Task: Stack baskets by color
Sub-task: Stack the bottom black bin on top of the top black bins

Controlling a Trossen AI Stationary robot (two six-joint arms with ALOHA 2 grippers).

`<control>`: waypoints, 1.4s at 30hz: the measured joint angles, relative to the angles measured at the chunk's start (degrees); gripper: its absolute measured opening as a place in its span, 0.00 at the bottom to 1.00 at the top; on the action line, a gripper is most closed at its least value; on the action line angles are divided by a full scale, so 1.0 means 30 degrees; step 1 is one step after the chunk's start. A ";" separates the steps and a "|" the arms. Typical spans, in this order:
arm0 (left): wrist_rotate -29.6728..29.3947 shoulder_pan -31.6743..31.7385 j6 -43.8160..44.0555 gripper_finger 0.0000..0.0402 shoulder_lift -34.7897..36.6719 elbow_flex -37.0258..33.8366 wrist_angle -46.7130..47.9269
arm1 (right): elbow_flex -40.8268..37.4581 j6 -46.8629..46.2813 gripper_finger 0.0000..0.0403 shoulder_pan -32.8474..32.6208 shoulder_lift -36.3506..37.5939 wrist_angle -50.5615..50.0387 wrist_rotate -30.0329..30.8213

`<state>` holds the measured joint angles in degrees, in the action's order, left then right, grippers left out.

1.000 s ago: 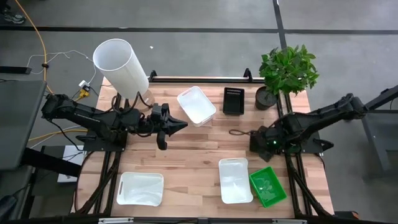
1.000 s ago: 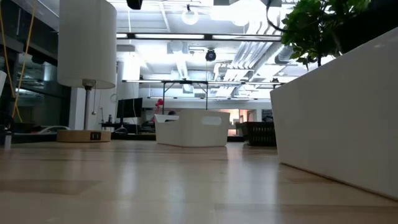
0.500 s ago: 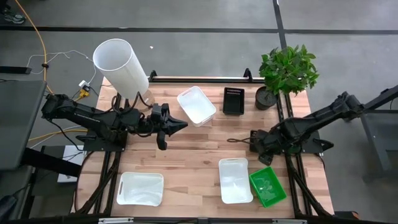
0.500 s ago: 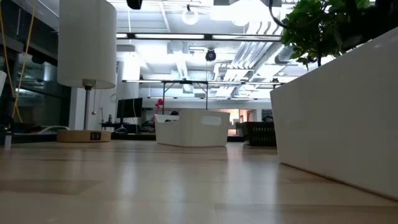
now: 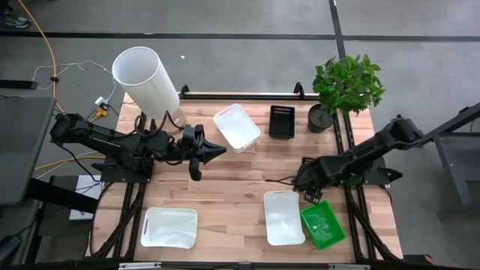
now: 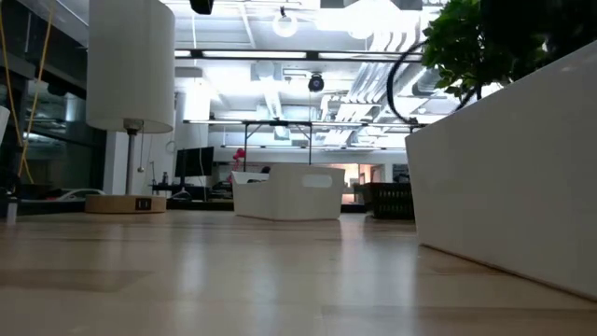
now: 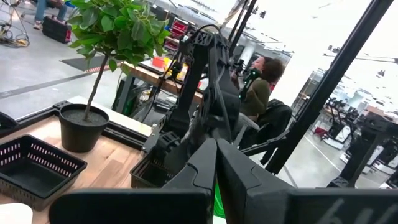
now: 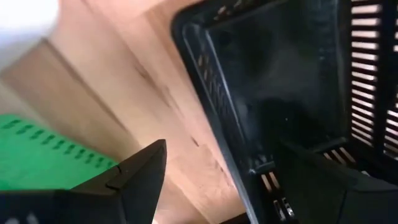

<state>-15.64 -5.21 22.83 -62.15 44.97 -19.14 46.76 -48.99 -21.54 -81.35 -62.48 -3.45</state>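
right gripper: (image 5: 306, 180) low over the wooden worktop (image 5: 232, 180) at its right side, jaws spread wide. Right wrist view shows one finger (image 8: 134, 174) outside and the other inside the wall of a black mesh-sided plastic basket (image 8: 280, 93), so it straddles the rim. Nothing clamped yet; placed this way, I judge, to pinch the wall and lift.
second black basket: small black mesh-sided rectangular basket (image 5: 281, 121) at the far edge, beside a potted green plant in a black pot (image 5: 345, 86). Likely stacking target for the first.
green basket: bright green shallow plastic basket (image 5: 322, 224) at the near right corner, touching or just beside a white one.
white baskets: three white rounded-corner plastic baskets: far centre (image 5: 237, 127), near left (image 5: 169, 227), near right (image 5: 283, 217). All apart, none stacked.
left gripper: (image 5: 217, 151) fingers pressed fully together, holding nothing, parked above the worktop centre-left, just beside the far white basket. Waiting, I judge.
other: tall white cylinder (image 5: 146, 79) at the far left corner, not part of the sort.
progress: early, no colour pile formed.
risk: thin mesh wall may slip from a one-sided pinch.
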 joint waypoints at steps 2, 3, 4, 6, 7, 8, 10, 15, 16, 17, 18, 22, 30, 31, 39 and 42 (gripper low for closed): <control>0.0000 0.0000 0.0022 0.00 0.0000 0.0000 -0.0007 | 0.0000 -0.0126 0.67 0.0000 -0.0653 -0.0011 0.0044; 0.0000 0.0000 0.0022 0.00 0.0000 0.0000 0.0000 | 0.0000 -0.0314 0.65 0.0000 -0.0962 -0.0066 0.0131; 0.0000 0.0000 0.0022 0.00 0.0000 0.0000 -0.0004 | 0.0000 -0.0519 0.63 0.0000 -0.1238 -0.0108 0.0254; 0.0000 0.0000 0.0022 0.00 0.0000 0.0000 -0.0005 | 0.0000 -0.0766 0.58 0.0000 -0.1623 -0.0299 0.0511; 0.0000 0.0000 0.0022 0.00 0.0000 0.0000 0.0000 | -0.0001 -0.0876 0.55 0.0000 -0.1770 -0.0406 0.0571; 0.0000 0.0000 0.0022 0.00 0.0000 0.0000 0.0000 | -0.0006 -0.1029 0.52 0.0000 -0.1864 -0.0463 0.0635; 0.0000 0.0000 0.0022 0.00 0.0000 0.0000 -0.0007 | -0.0007 -0.1312 0.45 0.0000 -0.1900 -0.0629 0.0708; 0.0000 0.0000 0.0022 0.00 0.0000 0.0000 -0.0006 | 0.0109 -0.1692 0.18 0.0000 -0.1703 -0.1799 0.0861; 0.0000 0.0000 0.0022 0.00 0.0000 0.0000 0.0000 | 0.0269 -0.1670 0.11 0.0000 -0.1623 -0.2091 0.0876; 0.0000 -0.0007 0.0022 0.00 0.0000 0.0000 -0.0007 | 0.0520 -0.1649 0.06 0.0000 -0.1490 -0.2316 0.0964; 0.0000 0.0000 0.0022 0.00 0.0000 0.0000 -0.0007 | 0.0854 -0.1584 0.03 0.0000 -0.1319 -0.2424 0.1147; 0.0000 0.0000 -0.0013 0.00 0.0000 0.0000 -0.0078 | 0.2821 -0.1614 0.02 0.0019 -0.0646 -0.2803 0.1713; 0.0000 0.0000 -0.0011 0.00 0.0000 0.0000 -0.0095 | 0.9397 -0.1191 0.01 0.0988 -0.0341 -0.1812 0.5865; 0.0000 0.0000 -0.0004 0.00 0.0000 0.0000 -0.0095 | 1.0057 -0.1235 0.01 0.1377 -0.0342 -0.1510 0.6545; 0.0007 0.0000 -0.0015 0.00 0.0000 0.0000 -0.0138 | 1.2292 -0.3390 0.00 0.6279 -0.0372 0.0814 0.8834; 0.0007 0.0000 -0.0126 0.00 0.0000 0.0000 -0.0144 | 1.2262 -0.4507 0.00 0.7775 -0.0681 0.0969 0.8788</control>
<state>-15.62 -5.21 22.45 -62.15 44.97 -19.57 83.55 -62.51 1.78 -83.39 -59.57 22.92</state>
